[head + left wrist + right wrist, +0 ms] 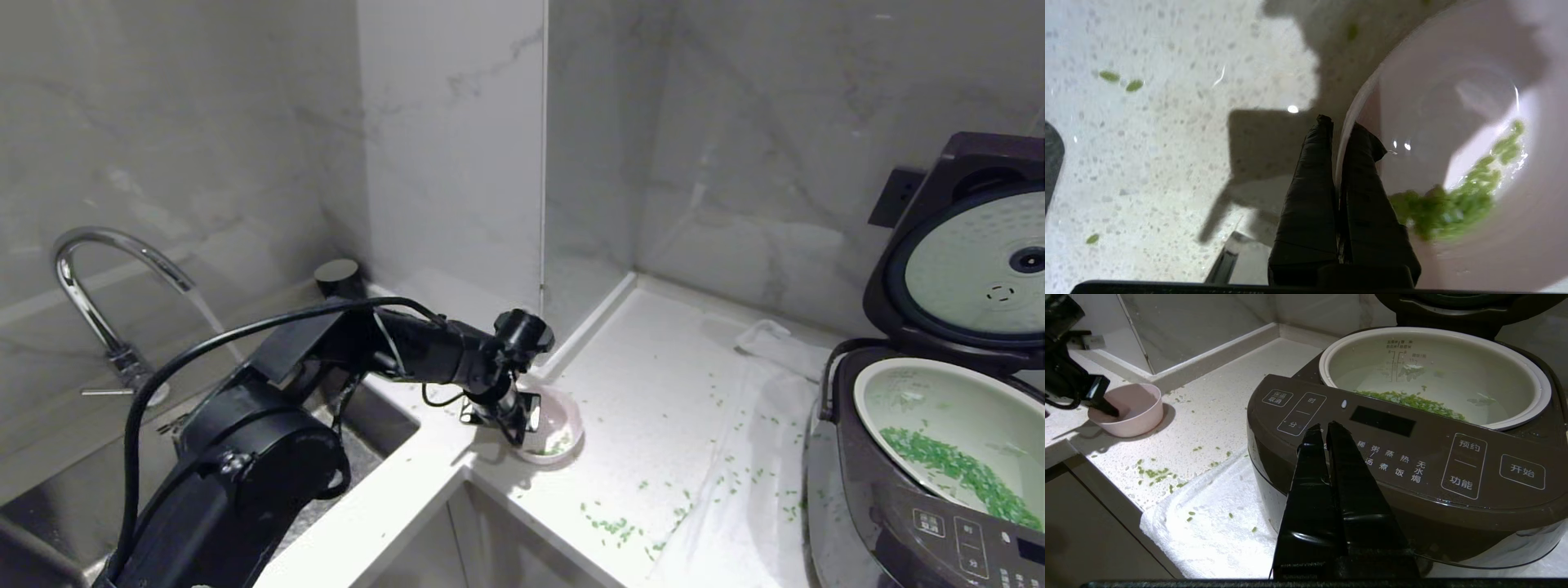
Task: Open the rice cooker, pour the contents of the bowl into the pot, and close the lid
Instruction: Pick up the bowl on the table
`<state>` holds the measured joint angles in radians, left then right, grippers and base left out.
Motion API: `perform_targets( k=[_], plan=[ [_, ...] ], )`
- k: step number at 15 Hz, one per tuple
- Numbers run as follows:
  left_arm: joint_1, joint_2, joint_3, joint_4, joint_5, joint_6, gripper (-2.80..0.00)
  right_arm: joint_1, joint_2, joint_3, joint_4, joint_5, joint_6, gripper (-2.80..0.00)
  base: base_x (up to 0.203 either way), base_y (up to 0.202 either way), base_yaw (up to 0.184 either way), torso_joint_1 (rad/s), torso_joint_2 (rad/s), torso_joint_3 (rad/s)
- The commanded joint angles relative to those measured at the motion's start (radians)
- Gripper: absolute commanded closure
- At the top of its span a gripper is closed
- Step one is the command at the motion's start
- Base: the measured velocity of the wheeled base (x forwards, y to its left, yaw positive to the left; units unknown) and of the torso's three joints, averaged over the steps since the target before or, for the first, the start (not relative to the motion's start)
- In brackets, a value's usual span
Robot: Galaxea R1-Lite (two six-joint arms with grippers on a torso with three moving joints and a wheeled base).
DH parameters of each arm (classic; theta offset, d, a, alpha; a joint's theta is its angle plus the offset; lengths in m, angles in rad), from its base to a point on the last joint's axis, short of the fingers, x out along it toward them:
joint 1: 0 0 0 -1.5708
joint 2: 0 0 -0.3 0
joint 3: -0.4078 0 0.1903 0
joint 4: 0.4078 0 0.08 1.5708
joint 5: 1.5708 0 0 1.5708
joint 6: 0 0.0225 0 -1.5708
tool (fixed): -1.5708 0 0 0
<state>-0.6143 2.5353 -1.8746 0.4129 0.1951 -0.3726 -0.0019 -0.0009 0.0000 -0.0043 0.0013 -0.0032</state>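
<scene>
Left claw (1338,130) clamped on thin rim of small round pink bowl (563,425), resting on speckled stone bench (653,392) beside sink. A few green grains (1457,196) left inside. Rounded brown rice cooker (1412,457) well apart, lid (971,253) up, smooth pale pot (1433,371) holding grains. Right claw (1327,428) pressed together before cooker's panel.

You have a pale pink bowl (563,420), pink inside too, with bright green grains (1457,200) at its bottom. At its 4 o'clock more green grains dot the white speckled counter (653,392) and the white towel (1216,535). At 3 o'clock sits the dark grey-brown cooker (1404,473) with white button labels; its pot (939,408) is pale whitish-green. The walls are grey-veined marble.
</scene>
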Motion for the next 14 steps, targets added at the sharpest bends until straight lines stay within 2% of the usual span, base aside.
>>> perform_targets(
  k=[1, 7, 11, 14],
  plan=[
    [-0.001, -0.003, 0.006, 0.006, 0.001, -0.010, 0.00, 0.000, 0.001, 0.002, 0.000, 0.000, 0.000, 0.00, 0.000, 0.000, 0.000, 0.000, 0.00, 0.000],
    [0.028, -0.069, 0.041, 0.083, -0.003, -0.033, 0.00, 0.000, 0.001, 0.002, 0.000, 0.000, 0.000, 0.00, 0.000, 0.000, 0.000, 0.000, 0.00, 0.000],
    [0.118, -0.152, 0.119, 0.096, -0.024, -0.035, 0.00, -0.001, 0.001, 0.002, 0.000, 0.000, 0.000, 0.00, 0.000, 0.000, 0.000, 0.000, 0.00, 0.000],
    [0.194, -0.221, 0.201, 0.095, -0.066, -0.035, 0.00, 0.000, 0.001, 0.002, 0.000, 0.000, 0.000, 0.00, 0.000, 0.000, 0.000, 0.000, 0.00, 0.000]
  ],
)
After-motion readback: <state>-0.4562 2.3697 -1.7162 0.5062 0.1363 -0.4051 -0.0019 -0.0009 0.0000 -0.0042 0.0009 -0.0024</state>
